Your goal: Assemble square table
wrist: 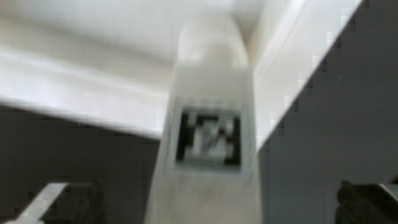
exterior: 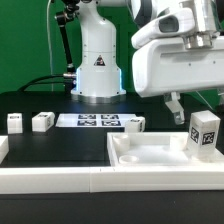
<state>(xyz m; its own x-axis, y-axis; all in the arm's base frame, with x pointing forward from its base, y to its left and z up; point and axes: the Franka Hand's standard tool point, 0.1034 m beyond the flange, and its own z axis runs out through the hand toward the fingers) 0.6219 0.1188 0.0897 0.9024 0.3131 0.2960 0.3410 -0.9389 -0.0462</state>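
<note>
The white square table slab with raised rims lies at the front on the exterior view's right. One white tagged leg stands upright on its right part. My gripper hangs just above this leg, open. In the wrist view the leg runs between the two dark fingertips, with wide gaps on both sides, and the slab shows behind it. Three more legs lie on the black surface: one far left, one beside it, one near the slab's back edge.
The marker board lies flat in front of the robot's white base. A long white rail edges the front of the black work surface. A green backdrop stands behind.
</note>
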